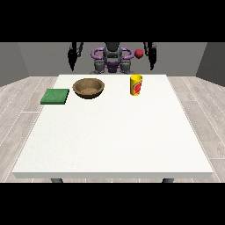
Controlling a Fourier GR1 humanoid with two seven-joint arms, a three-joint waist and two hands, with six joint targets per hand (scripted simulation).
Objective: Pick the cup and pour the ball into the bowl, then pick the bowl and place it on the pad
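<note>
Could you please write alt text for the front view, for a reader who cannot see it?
A white table holds a green pad, a brown bowl and a yellow cup in a row along its far side. The robot stands behind, both hands raised off the table, with a red ball in the air above the cup.

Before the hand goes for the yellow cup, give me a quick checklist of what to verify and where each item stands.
1. Cup upright on the table: ok.
2. Ball inside the cup: not ok, it shows in the air above and behind the cup.
3. Bowl upright, mouth up, apart from the cup: ok.
4. Green pad bare, beside the bowl: ok.
5. Hand at the view's right off the cup: ok, raised behind the table.
6. Its fingers open: cannot tell.
</note>
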